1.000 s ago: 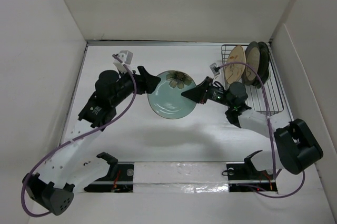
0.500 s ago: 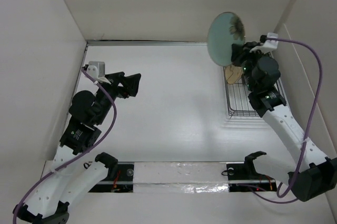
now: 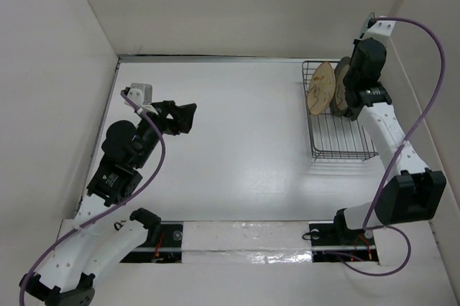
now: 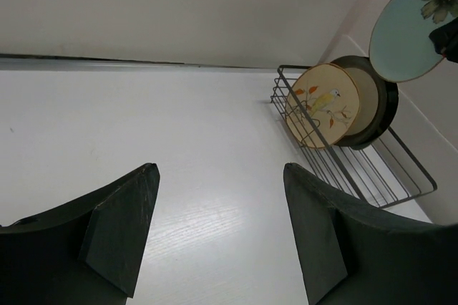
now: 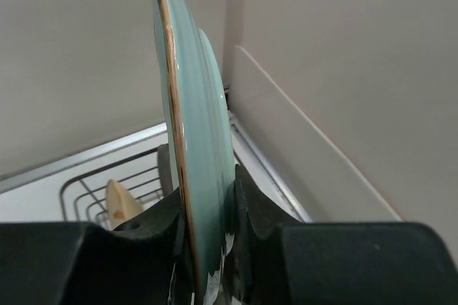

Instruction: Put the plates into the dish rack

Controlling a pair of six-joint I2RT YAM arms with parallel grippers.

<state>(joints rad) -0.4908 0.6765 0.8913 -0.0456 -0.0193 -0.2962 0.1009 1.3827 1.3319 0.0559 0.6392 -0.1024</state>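
The right gripper is clamped on the teal plate, held on edge above the dish rack's far end; the tan plate and a dark-rimmed plate stand inside the rack; the left gripper hangs over the counter, jaws apart.

Teal plate aloft, tan plate racked upright

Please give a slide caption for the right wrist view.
Edge-on: the right claw clamps the teal plate above the dish rack.
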